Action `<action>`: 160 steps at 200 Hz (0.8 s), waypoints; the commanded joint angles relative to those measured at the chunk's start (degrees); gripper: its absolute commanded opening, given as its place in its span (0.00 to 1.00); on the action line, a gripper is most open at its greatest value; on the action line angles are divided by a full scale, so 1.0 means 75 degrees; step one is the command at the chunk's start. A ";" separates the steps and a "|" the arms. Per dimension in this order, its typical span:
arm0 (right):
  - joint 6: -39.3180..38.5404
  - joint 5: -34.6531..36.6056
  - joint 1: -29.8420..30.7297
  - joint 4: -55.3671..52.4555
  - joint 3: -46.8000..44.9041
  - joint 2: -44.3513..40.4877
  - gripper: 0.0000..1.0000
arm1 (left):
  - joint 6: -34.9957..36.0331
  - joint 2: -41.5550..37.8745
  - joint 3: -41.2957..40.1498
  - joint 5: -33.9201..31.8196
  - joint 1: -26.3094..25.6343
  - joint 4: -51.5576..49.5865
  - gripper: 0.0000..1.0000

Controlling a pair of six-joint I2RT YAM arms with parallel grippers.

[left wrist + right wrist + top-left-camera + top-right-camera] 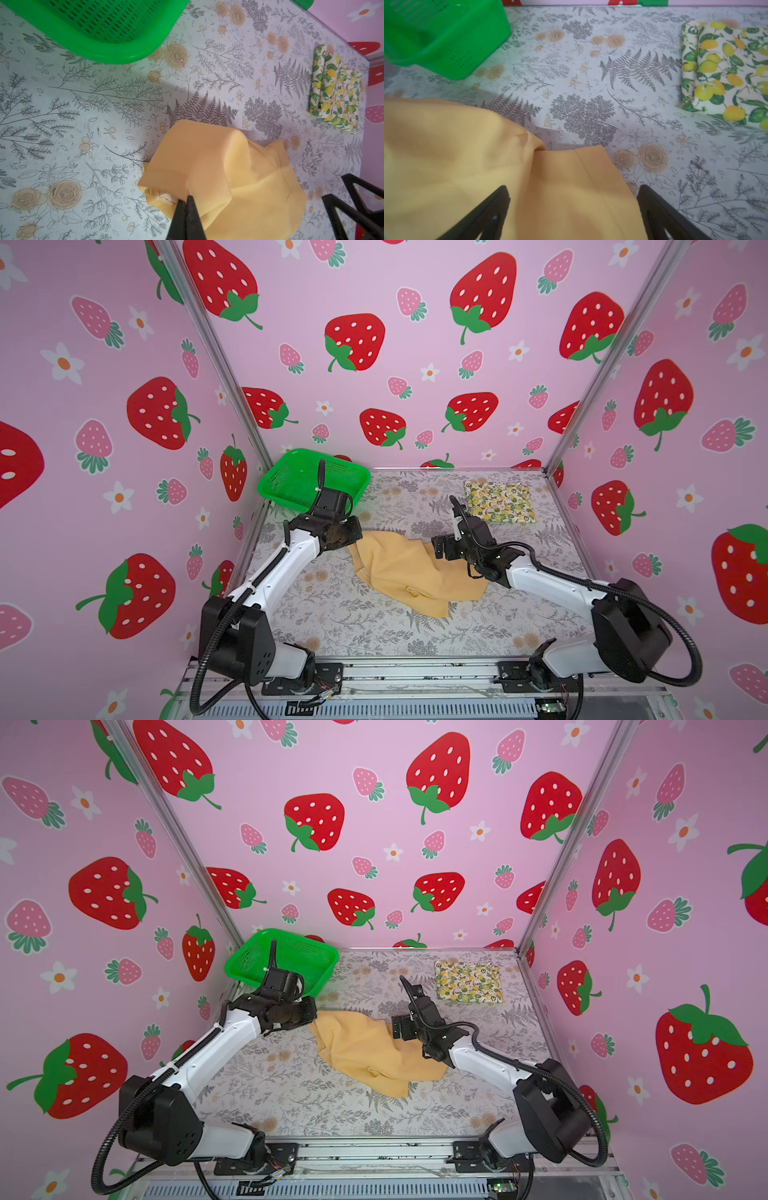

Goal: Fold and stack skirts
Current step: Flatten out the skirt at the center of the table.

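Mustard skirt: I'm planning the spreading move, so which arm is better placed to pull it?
Left, probably. The left gripper is shut on an edge of the mustard skirt, while the right gripper hangs open over it, holding nothing.

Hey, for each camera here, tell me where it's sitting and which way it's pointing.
Top views: high at the front, looking down and back over the table; both arms show, left tool shut on the tan skirt, right tool open.
Left wrist: on the left arm, facing the basket and lemon skirt; its shut tips show, plus the right tool's fingers.
Right wrist: low over the tan skirt, facing the back wall; its open fingers show.
Shared: both wrist views hold both skirts and the basket.
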 commanded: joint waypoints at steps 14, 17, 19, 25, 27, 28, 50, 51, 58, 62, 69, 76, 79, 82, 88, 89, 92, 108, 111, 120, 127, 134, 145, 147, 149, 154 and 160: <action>-0.0207 -0.0024 -0.0306 0.0048 -0.0102 0.0510 1.00 | 0.0068 0.0033 -0.0492 -0.0081 0.0046 0.0124 0.00; -0.0228 -0.0053 -0.0320 0.0072 -0.0080 0.0568 1.00 | 0.0075 0.0056 -0.0530 -0.0066 0.0043 0.0160 0.00; -0.0239 -0.0057 -0.0335 0.0087 -0.0049 0.0623 1.00 | 0.0061 0.0071 -0.0557 -0.0054 0.0047 0.0176 0.00; -0.0275 -0.0080 -0.0357 0.0100 0.0054 0.0776 1.00 | 0.0041 0.0107 -0.0656 -0.0029 0.0041 0.0260 0.00; -0.0289 -0.0097 -0.0370 0.0100 0.0093 0.0824 1.00 | 0.0038 0.0119 -0.0691 -0.0013 0.0047 0.0294 0.00; -0.0298 -0.0107 -0.0376 0.0100 0.0114 0.0854 1.00 | 0.0033 0.0127 -0.0710 -0.0002 0.0042 0.0304 0.00; -0.0385 -0.0498 -0.0550 0.0193 0.0590 0.1502 0.97 | -0.0050 0.0261 -0.0958 0.0111 0.0046 0.0559 0.00; -0.0386 -0.0524 -0.0560 0.0194 0.0614 0.1538 0.96 | -0.0052 0.0268 -0.0967 0.0118 0.0041 0.0571 0.00; -0.0388 -0.0692 -0.0603 0.0194 0.0778 0.1738 0.95 | -0.0061 0.0322 -0.1020 0.0147 0.0041 0.0614 0.00; -0.0388 -0.0771 -0.0626 0.0194 0.0874 0.1886 0.94 | -0.0057 0.0337 -0.1042 0.0159 0.0038 0.0638 0.00; -0.0376 -0.0932 -0.0646 0.0196 0.1012 0.2091 0.91 | -0.0063 0.0377 -0.1063 0.0151 0.0037 0.0664 0.00; -0.0376 -0.1074 -0.0652 0.0194 0.1146 0.2285 0.89 | -0.0064 0.0400 -0.1082 0.0145 0.0046 0.0682 0.00; -0.0376 -0.1123 -0.0652 0.0194 0.1186 0.2356 0.88 | -0.0047 0.0412 -0.1081 0.0148 0.0041 0.0694 0.00; -0.0376 -0.1173 -0.0652 0.0184 0.1215 0.2430 0.87 | -0.0052 0.0424 -0.1083 0.0143 0.0038 0.0700 0.00; -0.0376 -0.1264 -0.0653 0.0199 0.1279 0.2549 0.85 | -0.0044 0.0447 -0.1088 0.0158 0.0041 0.0700 0.00; -0.0376 -0.1271 -0.0658 0.0191 0.1292 0.2566 0.85 | -0.0049 0.0443 -0.1085 0.0159 0.0045 0.0706 0.00; -0.0376 -0.1293 -0.0668 0.0192 0.1333 0.2620 0.84 | -0.0042 0.0465 -0.1073 0.0160 0.0044 0.0695 0.00; -0.0365 -0.1353 -0.0675 0.0188 0.1442 0.2867 0.80 | -0.0034 0.0507 -0.1063 0.0176 0.0044 0.0724 0.00; -0.0364 -0.1371 -0.0675 0.0183 0.1462 0.2907 0.78 | -0.0036 0.0515 -0.1058 0.0176 0.0038 0.0730 0.00; -0.0364 -0.1465 -0.0687 0.0153 0.1503 0.3012 0.76 | -0.0021 0.0538 -0.1045 0.0188 0.0046 0.0724 0.00; -0.0364 -0.1504 -0.0687 0.0135 0.1503 0.3061 0.74 | -0.0012 0.0554 -0.1005 0.0180 0.0046 0.0713 0.00; -0.0354 -0.1522 -0.0688 0.0113 0.1496 0.3079 0.73 | 0.0001 0.0563 -0.0982 0.0177 0.0035 0.0698 0.00; -0.0347 -0.1513 -0.0693 0.0100 0.1440 0.3080 0.70 | 0.0017 0.0578 -0.0936 0.0150 0.0049 0.0666 0.00; -0.0342 -0.1503 -0.0689 0.0100 0.1427 0.3082 0.69 | 0.0020 0.0579 -0.0931 0.0143 0.0052 0.0657 0.00; -0.0338 -0.1504 -0.0693 0.0100 0.1415 0.3073 0.69 | 0.0027 0.0589 -0.0915 0.0150 0.0050 0.0648 0.00; -0.0341 -0.1512 -0.0698 0.0109 0.1373 0.3054 0.69 | 0.0042 0.0600 -0.0883 0.0140 0.0055 0.0630 0.00; -0.0340 -0.1523 -0.0688 0.0121 0.1337 0.3042 0.67 | 0.0047 0.0613 -0.0850 0.0142 0.0049 0.0630 0.00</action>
